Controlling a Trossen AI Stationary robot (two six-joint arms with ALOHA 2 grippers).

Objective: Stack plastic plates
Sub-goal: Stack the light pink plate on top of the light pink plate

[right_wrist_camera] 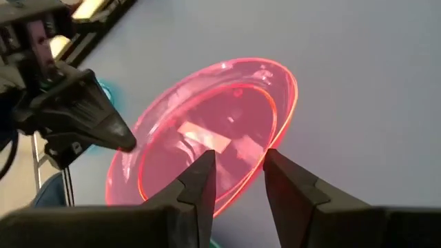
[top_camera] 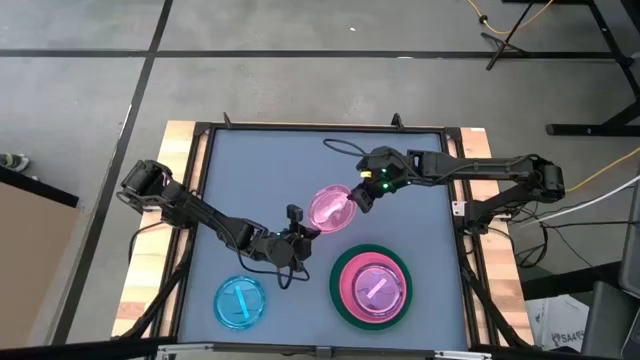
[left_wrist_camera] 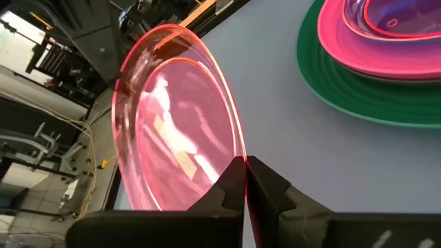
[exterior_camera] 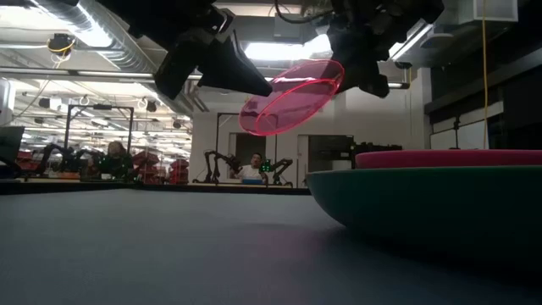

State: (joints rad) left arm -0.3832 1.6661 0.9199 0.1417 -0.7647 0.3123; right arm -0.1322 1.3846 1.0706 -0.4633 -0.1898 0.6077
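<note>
pinching the raised pink plate [top_camera: 331, 208], left tool [top_camera: 304, 232] grips its rim; right tool [top_camera: 361, 195] spread.

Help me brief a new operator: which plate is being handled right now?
Above the middle of the grey table, between the two arms, is a small translucent pink plate. Unlike the blue plate and the green-based stack, it hangs tilted in the air, the left gripper pinching its rim.

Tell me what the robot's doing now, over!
Left gripper shut on pink see-through plate, held tilted in the air. Right gripper open at its other edge. Stack waits below; blue plate aside. Nothing blocking.
</note>
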